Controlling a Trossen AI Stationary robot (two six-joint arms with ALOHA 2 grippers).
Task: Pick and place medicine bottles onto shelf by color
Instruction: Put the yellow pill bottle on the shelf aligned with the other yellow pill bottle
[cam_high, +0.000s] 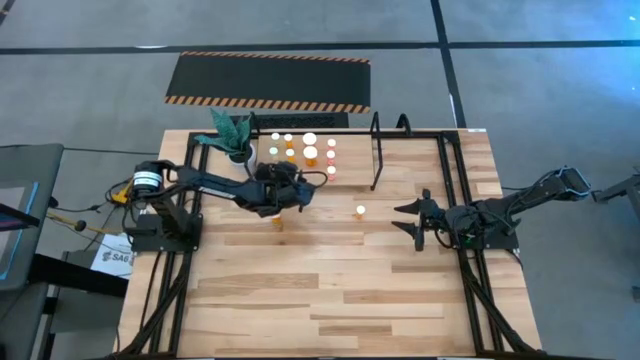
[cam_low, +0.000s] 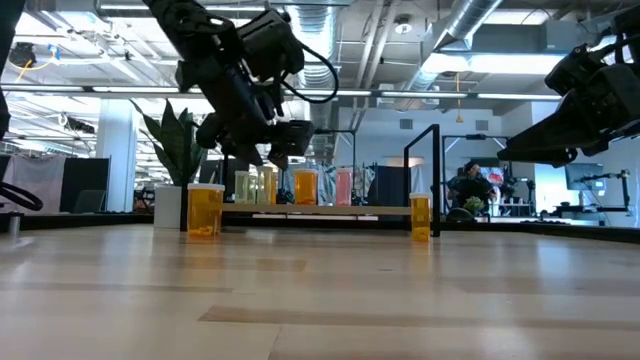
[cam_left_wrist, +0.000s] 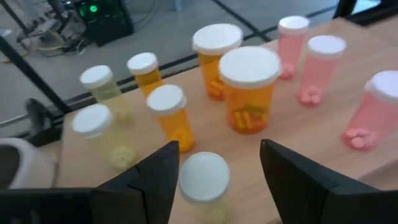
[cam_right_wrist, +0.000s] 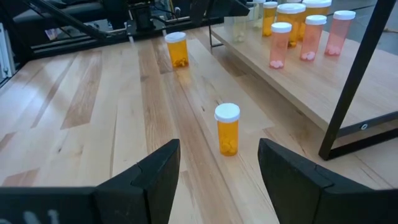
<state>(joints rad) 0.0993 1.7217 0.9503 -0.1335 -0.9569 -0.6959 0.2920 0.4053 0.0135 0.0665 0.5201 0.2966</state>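
Left gripper (cam_left_wrist: 214, 171) is standing released astride a small yellow white-capped plastic bottle (cam_left_wrist: 203, 183) on the light wooden shelf (cam_left_wrist: 323, 134), frame bottom-centre. Right gripper (cam_right_wrist: 217, 171) is waiting open, facing an orange bottle (cam_right_wrist: 227, 129) mid-table. Bottles are looking light, rigid, slick, tippy; prob. best pinching the body under the cap.

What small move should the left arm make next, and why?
Probably lift the left gripper straight up and back. Its jaws stand apart around a pale yellow bottle standing on the shelf among the others, so it looks released.
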